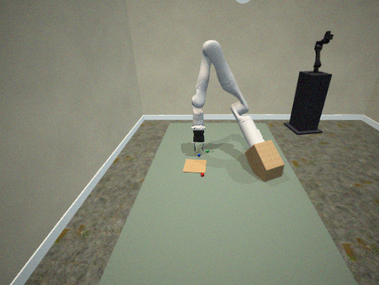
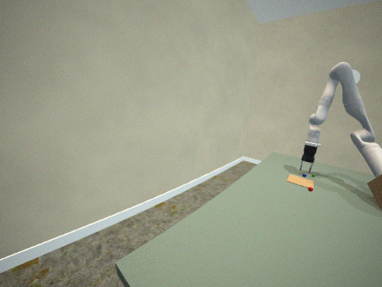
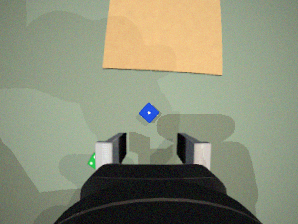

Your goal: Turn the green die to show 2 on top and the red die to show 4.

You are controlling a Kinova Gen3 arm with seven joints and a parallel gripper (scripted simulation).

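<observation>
The tan mat (image 1: pixel 195 165) (image 2: pixel 300 181) (image 3: pixel 162 37) lies flat on the table. The blue die (image 1: pixel 199 155) (image 2: pixel 304 175) (image 3: pixel 149 113) lies on the table just off the mat, with one pip on top. The green die (image 1: pixel 207 151) (image 2: pixel 314 175) (image 3: pixel 92 161) lies on the table near it, partly hidden by a finger in the wrist view. The red die (image 1: pixel 202 175) (image 2: pixel 310 189) is at the mat's edge; its top number is too small to read. My gripper (image 1: pixel 199 149) (image 2: pixel 306 171) (image 3: pixel 151 143) is open and empty, above the table close to the blue die.
A wooden box (image 1: pixel 265 159) (image 2: pixel 376 191) stands at the arm's base on the green table (image 1: pixel 216 231) (image 2: pixel 248 240). A black pedestal (image 1: pixel 311 102) with a small dark arm stands on the floor at the back right. The arm casts shadows around the dice.
</observation>
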